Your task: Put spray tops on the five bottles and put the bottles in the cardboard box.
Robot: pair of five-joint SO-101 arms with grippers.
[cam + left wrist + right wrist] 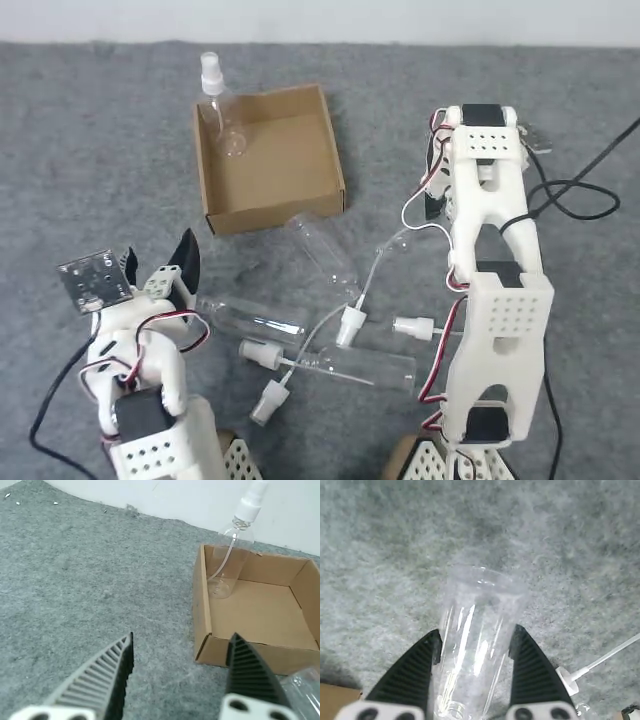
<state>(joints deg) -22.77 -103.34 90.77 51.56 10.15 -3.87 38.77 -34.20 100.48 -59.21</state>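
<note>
The cardboard box (222, 215) lies open at the back centre. One clear bottle with a spray top (220, 105) leans in its far left corner, also the bottle (227, 562) in the left wrist view. Three uncapped clear bottles lie in front of the box: one (325, 250) by its near right corner, one (250, 318) on the left, one (370, 365) nearer the front. Several loose spray tops (350, 325) lie around them. My left gripper (180, 655) is open above the carpet, by the left bottle's end. My right gripper (476, 635) is closed, with a bottle (480, 610) showing between its fingers.
Grey carpet (100, 150) covers the table. The right arm (495, 300) stretches along the right side, with black cables (580, 195) trailing off to the right. A white wall (175, 495) runs behind the box.
</note>
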